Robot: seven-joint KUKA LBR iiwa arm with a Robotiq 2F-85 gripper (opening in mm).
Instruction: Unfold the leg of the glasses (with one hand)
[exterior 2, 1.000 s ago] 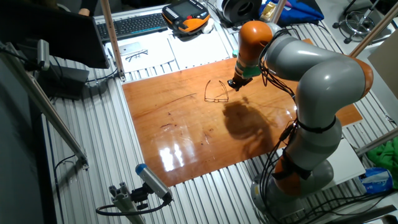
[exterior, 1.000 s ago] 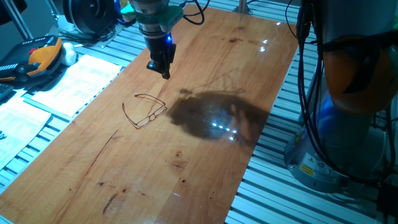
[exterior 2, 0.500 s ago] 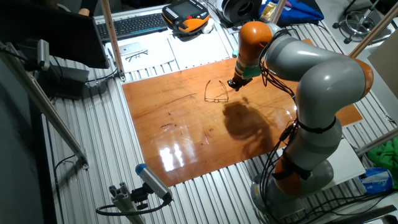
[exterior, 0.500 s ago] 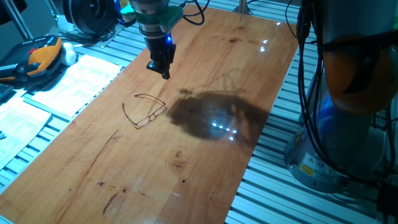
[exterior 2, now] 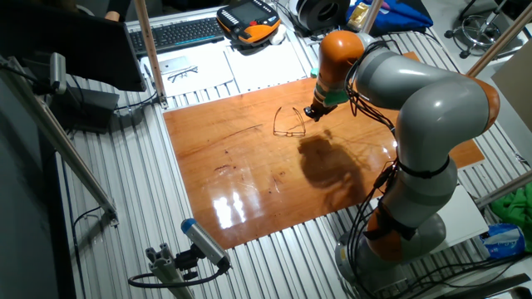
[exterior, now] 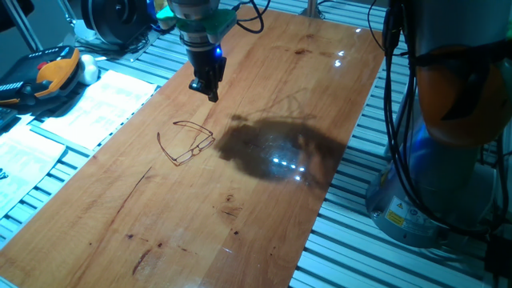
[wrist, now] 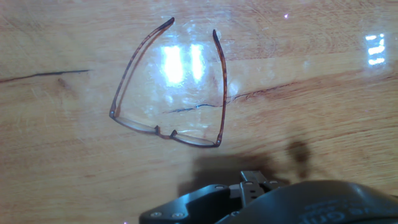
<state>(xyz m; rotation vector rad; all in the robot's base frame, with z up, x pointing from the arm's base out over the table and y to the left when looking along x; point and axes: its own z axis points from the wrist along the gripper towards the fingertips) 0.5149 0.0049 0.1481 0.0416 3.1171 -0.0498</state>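
— Hovering above the worktop [exterior: 264,200], the tool [exterior: 207,86]; fingers look pressed together, gripping nothing.

— And the glasses [exterior: 186,142]?

— Flat on the wood, near the tool, not touching. Both legs [wrist: 220,87] stick out.

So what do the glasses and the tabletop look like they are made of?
The glasses: thin reddish-brown mottled frame, likely plastic or coated wire; too fine to tell. Their lenses look clear, showing only as faint glare. The tabletop: wood with a glossy varnish, judging by its visible grain, dark scratches and bright lamp reflections.
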